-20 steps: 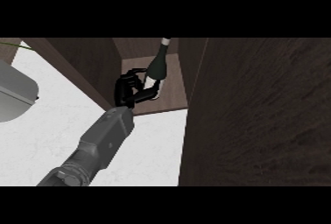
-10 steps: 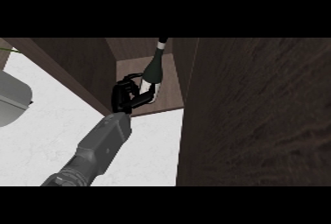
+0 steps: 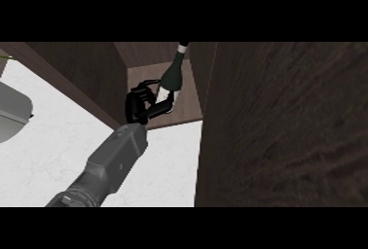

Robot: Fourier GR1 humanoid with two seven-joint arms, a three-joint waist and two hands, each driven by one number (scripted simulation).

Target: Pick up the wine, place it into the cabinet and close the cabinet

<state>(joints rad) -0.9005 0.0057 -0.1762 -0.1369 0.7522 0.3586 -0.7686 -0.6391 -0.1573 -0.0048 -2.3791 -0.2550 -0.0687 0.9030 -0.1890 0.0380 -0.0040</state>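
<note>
Reaching into the open cabinet point(image 3: 155, 63), one hand point(image 3: 147, 102) had its black fingers curled round the lower body of the wine bottle point(image 3: 173, 73). Which arm it was could not be read with certainty; the grey forearm point(image 3: 115, 160) rose from the lower left of the head view, so it was most likely the left, and no other hand showed. The bottle stood over the cabinet's wooden shelf floor point(image 3: 183, 107), leaning a little, its pale-capped neck pointing up and to the right toward the top of the opening. Whether its base was touching the floor was hidden by the fingers.

The main risk lay in that lean. If the fingers opened while the bottle was tilted or not fully seated, it would probably tip, either against the inner wall or out over the front edge onto the white counter point(image 3: 173, 165). The neck sat near the right side of the opening, so a further push inward might knock it there and twist the bottle in the grasp.

A second hazard was the wide dark wooden door point(image 3: 287, 126) filling the right of the view. Swinging it shut before the forearm was clear could trap the arm or jar the bottle.
</note>
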